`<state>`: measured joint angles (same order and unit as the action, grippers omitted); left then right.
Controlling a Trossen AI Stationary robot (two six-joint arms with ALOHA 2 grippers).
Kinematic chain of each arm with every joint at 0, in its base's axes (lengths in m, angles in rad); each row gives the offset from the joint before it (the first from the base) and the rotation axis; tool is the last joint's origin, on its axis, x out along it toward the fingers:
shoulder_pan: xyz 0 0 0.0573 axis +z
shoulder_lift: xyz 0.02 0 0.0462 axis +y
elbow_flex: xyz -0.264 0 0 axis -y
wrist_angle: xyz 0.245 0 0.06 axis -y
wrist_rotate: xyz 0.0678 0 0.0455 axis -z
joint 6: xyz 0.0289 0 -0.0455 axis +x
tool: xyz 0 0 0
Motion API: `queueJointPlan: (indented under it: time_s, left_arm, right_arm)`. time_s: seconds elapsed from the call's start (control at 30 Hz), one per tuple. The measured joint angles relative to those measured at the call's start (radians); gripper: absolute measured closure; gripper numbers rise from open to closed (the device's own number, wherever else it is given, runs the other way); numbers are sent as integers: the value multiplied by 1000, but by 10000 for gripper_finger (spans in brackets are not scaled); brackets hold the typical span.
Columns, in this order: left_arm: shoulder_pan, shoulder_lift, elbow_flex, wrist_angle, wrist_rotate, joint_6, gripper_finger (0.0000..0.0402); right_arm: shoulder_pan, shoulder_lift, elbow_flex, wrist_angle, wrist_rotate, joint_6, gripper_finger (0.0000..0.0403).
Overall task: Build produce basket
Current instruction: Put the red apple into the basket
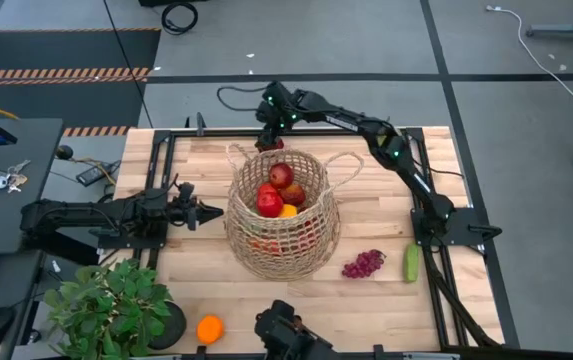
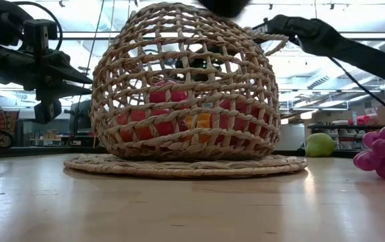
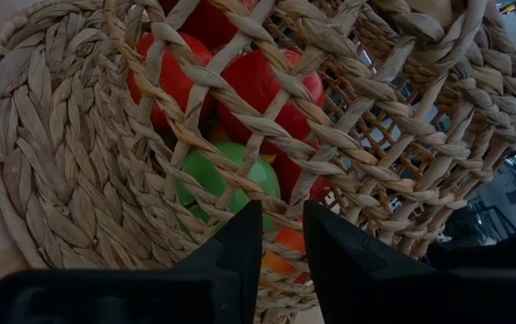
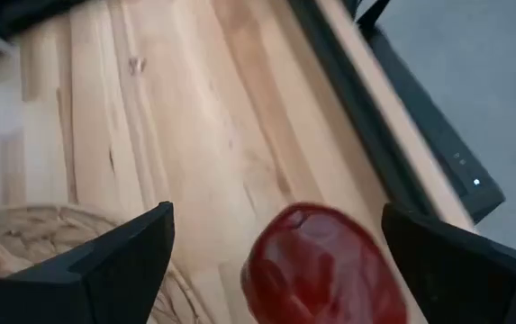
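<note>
While the basket (image 1: 283, 212) stands mid-bench holding red apples (image 1: 270, 203), the right gripper (image 1: 269, 136) hovers at its far rim, fingers spread wide around a red pepper (image 4: 325, 265) without pinching it. Just beside the basket's left wall, the left gripper (image 1: 209, 212) has its fingers slightly apart, empty. Grapes (image 1: 363, 264) and cucumber (image 1: 411, 263) lie toward the right edge, an orange (image 1: 209, 328) at the near edge.

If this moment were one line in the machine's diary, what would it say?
right gripper: open over red pepper behind basket | left gripper: slightly open beside basket | outside: grapes, cucumber, orange
</note>
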<state>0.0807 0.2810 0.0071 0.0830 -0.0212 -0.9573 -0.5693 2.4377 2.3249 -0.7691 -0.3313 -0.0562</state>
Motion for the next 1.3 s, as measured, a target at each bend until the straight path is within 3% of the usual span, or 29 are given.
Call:
queueJointPlan:
  time_s: [0.47,0.87,1.3]
  left_arm:
    - [0,0,0,0,0,0,312]
    - [0,0,0,-1,0,0,310]
    - [0,0,0,-1,0,0,314]
  right_arm:
    - [13,49,-13,-140,178,-129,5]
    - [5,49,-16,-157,181,-127,49]
    - [2,-60,-18,-216,181,-104,55]
